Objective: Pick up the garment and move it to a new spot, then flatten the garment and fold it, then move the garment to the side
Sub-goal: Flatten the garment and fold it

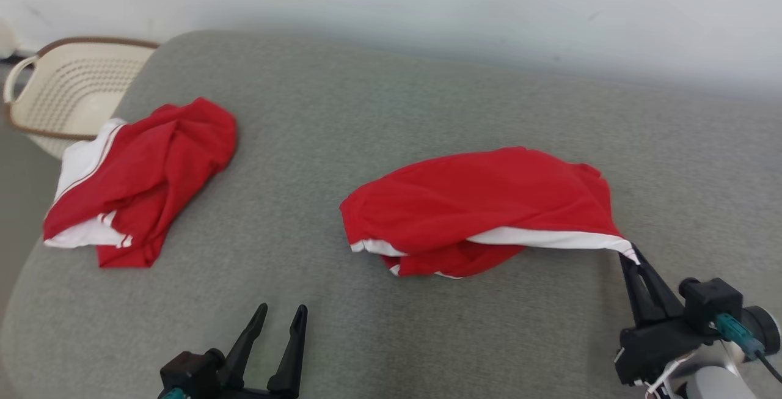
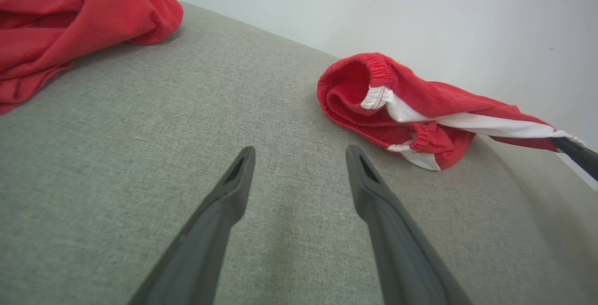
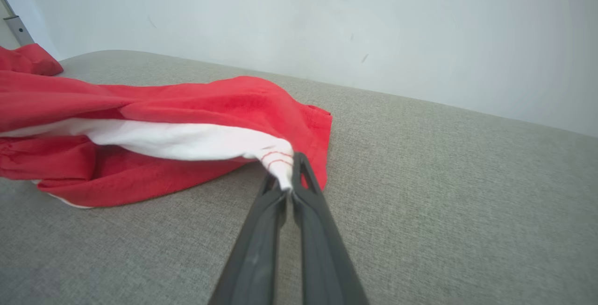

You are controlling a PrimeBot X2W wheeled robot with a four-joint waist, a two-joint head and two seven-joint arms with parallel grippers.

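The garment [image 1: 482, 203], red shorts with white side stripes, lies crumpled in the middle of the grey padded surface [image 1: 379, 112]. My right gripper [image 1: 629, 257] is shut on its white corner at the right end, pulling that corner out and slightly up. In the right wrist view the closed fingers pinch the white hem [image 3: 282, 174] of the garment [image 3: 177, 109]. My left gripper [image 1: 281, 312] stands open near the front edge, left of the garment, nothing between its fingers. In the left wrist view the garment [image 2: 402, 104] lies ahead to the right of that open gripper [image 2: 299, 155].
A second red and white garment [image 1: 143, 179] lies bunched at the surface's left edge, also visible in the left wrist view [image 2: 70, 20]. A cream perforated basket [image 1: 73, 90] stands beyond the left edge. A pale wall runs behind the surface.
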